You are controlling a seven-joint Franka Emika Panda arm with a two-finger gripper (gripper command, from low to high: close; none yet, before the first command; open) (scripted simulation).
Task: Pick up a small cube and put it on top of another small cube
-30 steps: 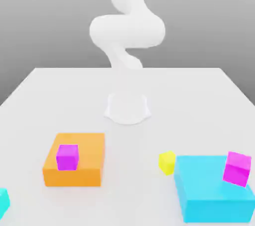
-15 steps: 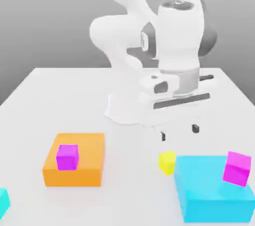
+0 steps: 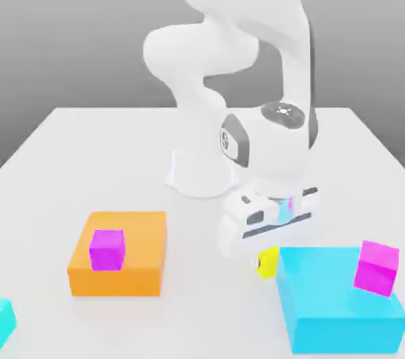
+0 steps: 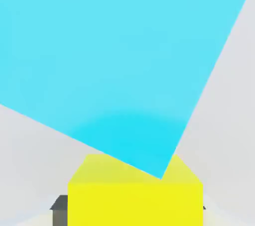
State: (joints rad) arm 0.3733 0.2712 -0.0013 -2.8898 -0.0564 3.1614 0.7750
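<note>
A small yellow cube (image 3: pixel 268 262) sits on the white table (image 3: pixel 95 160), close against the far-left corner of a big cyan block (image 3: pixel 332 306). My gripper (image 3: pixel 269 251) has come straight down over it and is shut on the yellow cube (image 4: pixel 134 195). A dark fingertip (image 4: pixel 60 206) presses on one side of it in the hand view. A small magenta cube (image 3: pixel 107 248) rests on a flat orange block (image 3: pixel 126 266) at the exterior view's left. Another magenta cube (image 3: pixel 376 268) lies tilted on the cyan block (image 4: pixel 114 56).
The arm's white base (image 3: pixel 202 171) stands at the table's middle back. A small cyan cube (image 3: pixel 4 322) peeks in at the exterior view's left edge near the front. The cyan block sits right beside the gripper.
The arm has swung in and dropped from above the table onto the yellow cube. Its fingers, wide apart half a second ago, have closed on the cube.
</note>
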